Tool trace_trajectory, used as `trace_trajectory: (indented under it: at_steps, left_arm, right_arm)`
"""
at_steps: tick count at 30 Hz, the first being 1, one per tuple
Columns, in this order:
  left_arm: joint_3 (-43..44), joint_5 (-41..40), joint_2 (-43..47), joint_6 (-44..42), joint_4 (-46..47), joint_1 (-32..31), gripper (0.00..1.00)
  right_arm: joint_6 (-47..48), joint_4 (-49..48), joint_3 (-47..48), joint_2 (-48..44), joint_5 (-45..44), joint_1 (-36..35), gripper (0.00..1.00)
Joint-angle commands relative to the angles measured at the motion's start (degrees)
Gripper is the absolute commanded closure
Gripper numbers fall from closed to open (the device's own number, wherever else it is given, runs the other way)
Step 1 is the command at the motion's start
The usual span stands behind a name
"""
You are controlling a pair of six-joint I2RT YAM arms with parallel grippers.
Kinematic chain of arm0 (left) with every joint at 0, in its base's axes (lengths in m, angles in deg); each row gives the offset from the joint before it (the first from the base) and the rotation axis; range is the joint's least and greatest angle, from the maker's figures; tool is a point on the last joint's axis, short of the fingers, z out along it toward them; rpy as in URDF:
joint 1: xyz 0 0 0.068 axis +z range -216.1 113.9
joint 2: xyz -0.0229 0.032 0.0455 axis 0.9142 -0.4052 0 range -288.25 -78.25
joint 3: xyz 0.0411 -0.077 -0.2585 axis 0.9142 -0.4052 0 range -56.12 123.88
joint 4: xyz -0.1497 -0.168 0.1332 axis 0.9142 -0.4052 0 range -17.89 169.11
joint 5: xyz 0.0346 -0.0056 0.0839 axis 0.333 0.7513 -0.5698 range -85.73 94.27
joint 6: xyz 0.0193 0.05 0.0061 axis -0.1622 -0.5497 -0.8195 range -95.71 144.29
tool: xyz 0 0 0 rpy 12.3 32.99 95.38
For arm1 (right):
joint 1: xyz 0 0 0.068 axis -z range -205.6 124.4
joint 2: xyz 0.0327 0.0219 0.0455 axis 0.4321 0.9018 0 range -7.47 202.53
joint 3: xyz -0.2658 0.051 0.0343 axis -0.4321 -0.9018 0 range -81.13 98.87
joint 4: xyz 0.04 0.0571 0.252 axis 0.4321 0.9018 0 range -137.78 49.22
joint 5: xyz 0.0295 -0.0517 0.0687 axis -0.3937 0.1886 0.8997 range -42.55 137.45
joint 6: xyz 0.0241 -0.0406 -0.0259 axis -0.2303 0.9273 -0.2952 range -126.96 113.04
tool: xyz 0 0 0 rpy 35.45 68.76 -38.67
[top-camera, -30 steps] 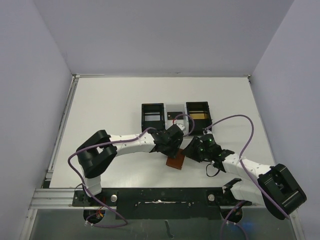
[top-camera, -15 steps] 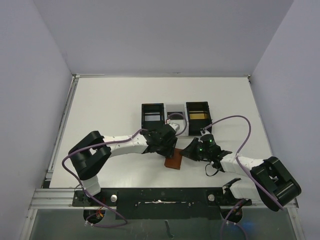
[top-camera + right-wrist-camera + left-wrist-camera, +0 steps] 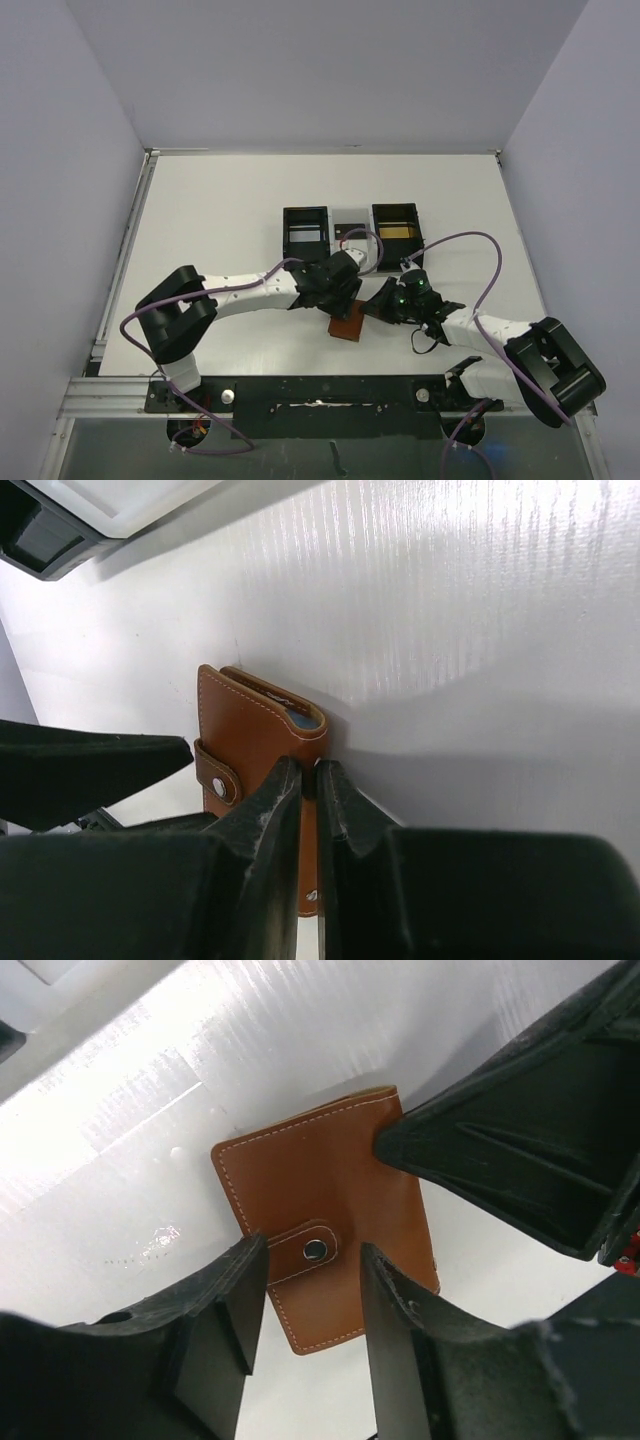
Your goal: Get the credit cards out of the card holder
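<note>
While the card holder [image 3: 325,1220] lies shut on the table [image 3: 220,220] between the two arms, snap tab [image 3: 218,778] fastened, no card can come out of it. Left gripper [image 3: 315,1256] poised low over it, fingers parted astride the tab, gripping nothing. Right gripper [image 3: 310,770] clenched, tips at the holder's long edge by the blue-grey lining; whether they nip any leather, cannot tell. Tray [image 3: 306,210] stands near, farther back; a gold-tan slab sits in its right compartment, possibly one card already delivered, unconfirmed. Judgement: early stage. Tab to unsnap, cover to fold back, cards to draw and carry over.
</note>
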Motion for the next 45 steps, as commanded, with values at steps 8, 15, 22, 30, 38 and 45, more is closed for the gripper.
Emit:
trace_trajectory:
  at_steps: [8,15,22,30,38,45]
  left_arm:
    - [4.26,-8.89,-4.83,-2.33,-4.98,-2.50,0.53]
    - [3.08,-20.82,-4.55,-0.04,-8.98,-2.85,0.79]
    - [-0.86,-21.36,0.89,2.23,-5.14,-1.70,0.84]
    - [-2.35,-22.28,2.33,4.08,-5.21,-0.31,0.85]
    - [-3.23,-14.58,2.41,3.16,-1.03,0.14,0.69]
    - [-6.54,-5.64,4.20,4.58,4.09,3.45,0.69]
  right_arm:
    - [0.72,4.05,0.44,-0.74,-1.67,-0.13,1.00]
    - [0.69,6.52,0.51,-1.95,-3.15,0.29,1.00]
    - [1.20,7.86,1.04,-1.93,-3.39,0.59,1.00]
    - [1.40,8.01,1.45,-1.54,-3.45,0.82,1.00]
    - [2.62,8.30,2.77,-1.94,-2.53,0.78,0.96]
    - [3.07,8.67,3.58,-1.36,-2.04,0.86,0.94]
